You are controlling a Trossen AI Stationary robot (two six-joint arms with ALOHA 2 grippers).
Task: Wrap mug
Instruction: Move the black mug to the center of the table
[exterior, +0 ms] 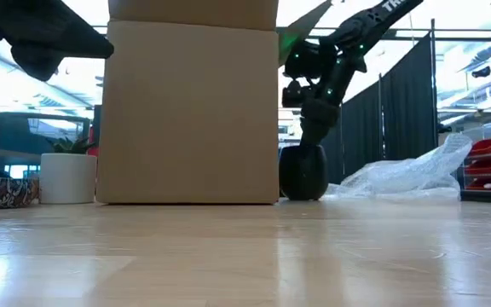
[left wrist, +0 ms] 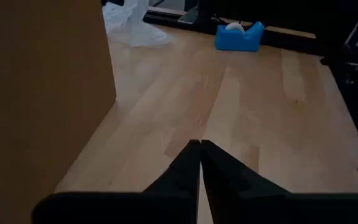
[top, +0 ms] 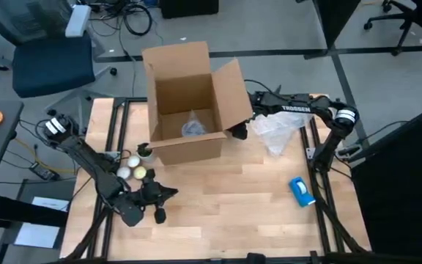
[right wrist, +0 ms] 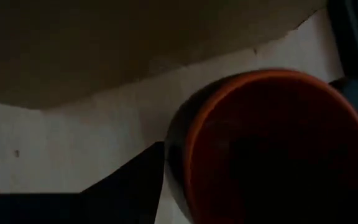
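Orange-red inside, the mug [right wrist: 272,149] stands on the tabletop just beside the cardboard box [top: 185,110], toward the far right corner. My right gripper [top: 238,132] grips its rim. My left gripper [left wrist: 199,163], jaws pressed together, hovers over the table left of the middle.

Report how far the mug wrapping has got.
Done: nothing wrapped yet. In hand: the right gripper is down at the bare mug beside the cardboard box. Left: wrapping it; the plastic wrap lies unused nearby. The left gripper waits shut.
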